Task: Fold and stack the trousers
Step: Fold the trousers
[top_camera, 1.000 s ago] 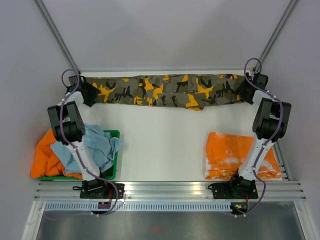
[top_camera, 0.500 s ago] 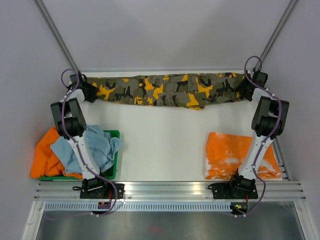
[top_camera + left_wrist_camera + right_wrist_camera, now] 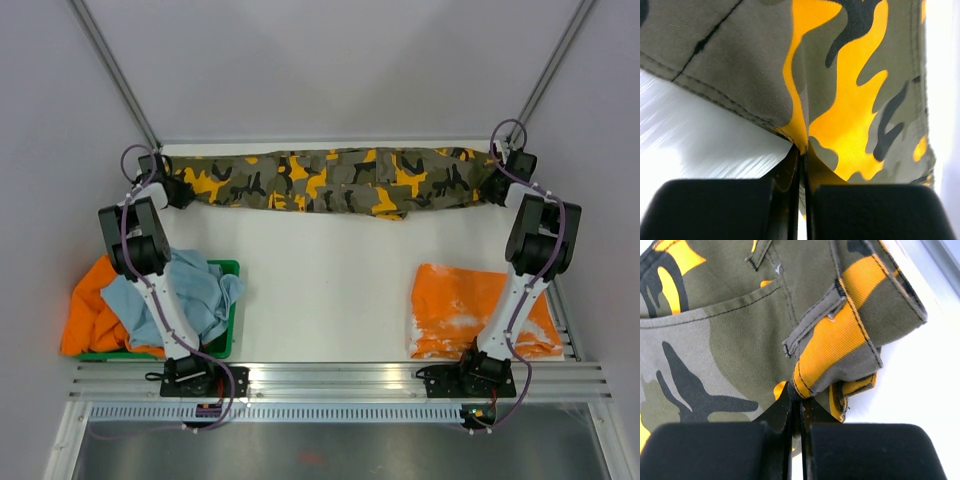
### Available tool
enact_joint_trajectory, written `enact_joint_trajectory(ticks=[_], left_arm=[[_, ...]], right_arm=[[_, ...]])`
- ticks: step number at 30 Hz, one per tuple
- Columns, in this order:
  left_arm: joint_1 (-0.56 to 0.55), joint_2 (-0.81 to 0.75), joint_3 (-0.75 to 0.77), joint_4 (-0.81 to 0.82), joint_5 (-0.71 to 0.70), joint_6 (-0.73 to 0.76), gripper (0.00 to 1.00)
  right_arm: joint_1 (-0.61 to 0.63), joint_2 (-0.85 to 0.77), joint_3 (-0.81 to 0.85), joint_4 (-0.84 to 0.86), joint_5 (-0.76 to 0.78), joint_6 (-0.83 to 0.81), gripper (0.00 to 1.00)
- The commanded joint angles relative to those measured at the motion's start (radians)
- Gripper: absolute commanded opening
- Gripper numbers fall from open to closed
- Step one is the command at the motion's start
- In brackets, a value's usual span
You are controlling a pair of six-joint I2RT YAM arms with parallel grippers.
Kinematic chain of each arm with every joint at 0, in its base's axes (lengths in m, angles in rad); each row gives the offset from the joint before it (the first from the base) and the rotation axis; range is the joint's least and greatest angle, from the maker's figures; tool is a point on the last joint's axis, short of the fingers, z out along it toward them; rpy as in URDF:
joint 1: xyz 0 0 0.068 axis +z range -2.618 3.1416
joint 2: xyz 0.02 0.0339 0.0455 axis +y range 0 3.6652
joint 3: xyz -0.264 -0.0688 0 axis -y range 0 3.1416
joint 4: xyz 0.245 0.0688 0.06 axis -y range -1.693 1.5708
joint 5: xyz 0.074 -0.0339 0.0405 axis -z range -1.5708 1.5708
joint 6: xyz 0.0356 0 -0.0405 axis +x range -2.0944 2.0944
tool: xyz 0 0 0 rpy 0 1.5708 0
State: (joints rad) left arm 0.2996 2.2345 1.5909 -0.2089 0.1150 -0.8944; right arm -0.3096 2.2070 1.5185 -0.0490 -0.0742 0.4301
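Trousers [image 3: 330, 182]: stretched along far edge
Left gripper [image 3: 802, 155]: clamped on left end
Right gripper [image 3: 796, 401]: clamped on right end
Table [image 3: 330, 290]: white, orange cloth [image 3: 460, 310] near right edge

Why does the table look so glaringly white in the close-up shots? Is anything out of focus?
Left wrist: table blown out with streaky glare, trousers sharp, left gripper soft-edged. Right wrist: table overexposed too, trousers crisp. Top external: even light, faint shadows.
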Motion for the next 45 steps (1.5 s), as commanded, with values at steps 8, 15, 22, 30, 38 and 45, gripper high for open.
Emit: enact_joint_trajectory(ticks=[8,15,22,30,38,45], left_arm=[[0.039,-0.283,-0.298,-0.067,-0.143,0.201,0.02],[0.042,-0.433,-0.411,-0.05,-0.187,0.268,0.02],[0.042,-0.493,-0.355,-0.032,0.008,0.386,0.55],[0.091,-0.501,-0.175,-0.181,-0.078,0.549,0.91],[0.16,-0.273,0.004,-0.214,0.042,0.865,0.9],[0.18,-0.081,0.17,-0.36,0.08,1.017,0.86]], right_arm=[[-0.016,-0.254,-0.299,-0.058,0.04,-0.042,0.0],[-0.037,-0.365,-0.394,-0.1,0.068,-0.076,0.0],[-0.008,-0.388,-0.244,-0.219,-0.189,-0.151,0.32],[0.041,-0.535,-0.152,-0.347,-0.168,-0.179,0.77],[0.041,-0.593,-0.181,-0.336,-0.197,-0.172,0.77],[0.058,-0.534,-0.202,-0.144,-0.318,-0.021,0.77]])
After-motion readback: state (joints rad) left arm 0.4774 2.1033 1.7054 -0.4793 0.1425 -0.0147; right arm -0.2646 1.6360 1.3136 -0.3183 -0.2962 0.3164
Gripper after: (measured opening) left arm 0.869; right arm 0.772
